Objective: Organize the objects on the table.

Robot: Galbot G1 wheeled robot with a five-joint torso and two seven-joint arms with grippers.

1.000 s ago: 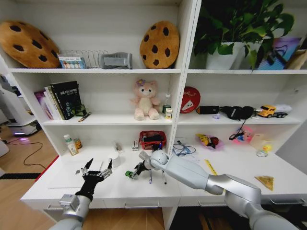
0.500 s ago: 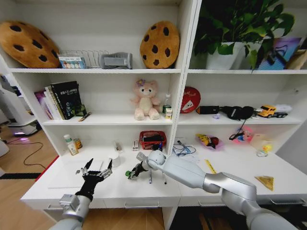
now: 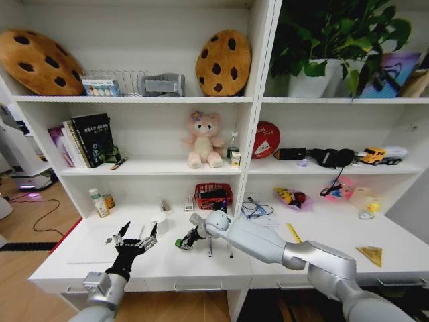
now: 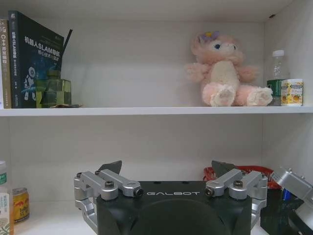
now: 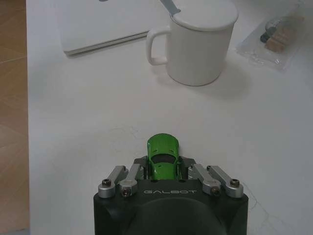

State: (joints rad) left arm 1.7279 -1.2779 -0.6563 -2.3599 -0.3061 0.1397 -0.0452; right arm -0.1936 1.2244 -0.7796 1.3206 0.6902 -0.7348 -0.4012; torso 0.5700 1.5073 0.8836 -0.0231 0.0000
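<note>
I see the white table [image 3: 167,265] carrying a slim laptop [image 3: 100,245] at nine o'clock, a white mug [image 5: 195,41] centrally, marker pens [image 3: 210,249] beside it.

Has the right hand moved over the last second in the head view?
Yes, slightly. The right hand, shut on the tiny green toy car, has shifted toward the robot's left against the red mesh basket, which stays put.

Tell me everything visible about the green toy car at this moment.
The green toy car is small, glossy bright green, with dark windows and a rounded sports-car body. It sits clamped between the fingers of the right gripper, nose pointing away from the wrist toward a white mug. In the head view, the car is at the white table, left of the markers; whether its wheels touch the surface is unclear.
</note>
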